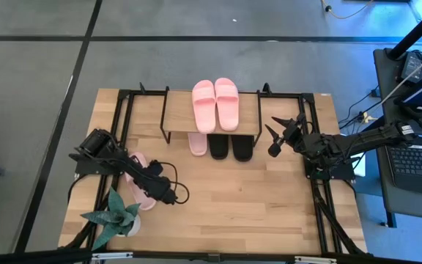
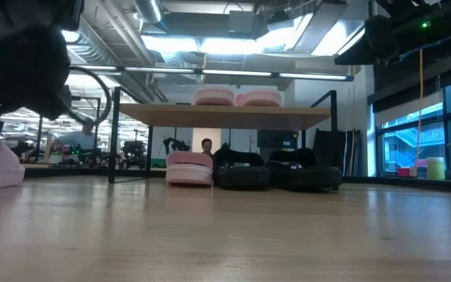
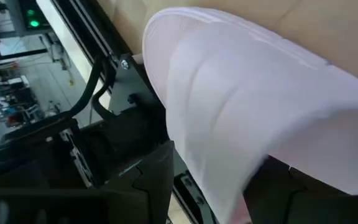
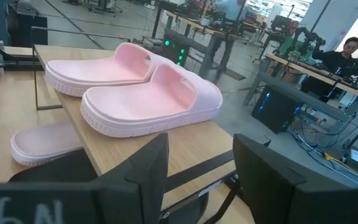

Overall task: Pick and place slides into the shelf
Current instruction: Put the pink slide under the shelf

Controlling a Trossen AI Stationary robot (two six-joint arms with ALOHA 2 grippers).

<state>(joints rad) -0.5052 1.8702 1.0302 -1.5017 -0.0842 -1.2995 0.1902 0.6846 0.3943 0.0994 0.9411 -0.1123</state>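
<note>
Left gripper (image 1: 168, 193) closes in on a pink slide (image 1: 139, 192) on the table (image 1: 255, 205); right gripper (image 1: 278, 136) hangs open

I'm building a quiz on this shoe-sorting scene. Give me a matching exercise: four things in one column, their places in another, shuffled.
Things:
1. pink pair
2. black pair
3. single pink slide
4. potted plant

Places:
A. table's front left corner
B. on the shelf's top board
C. under the shelf, to the right
D. under the shelf, left of the black ones

Pairs: 1-B, 2-C, 3-D, 4-A
</note>
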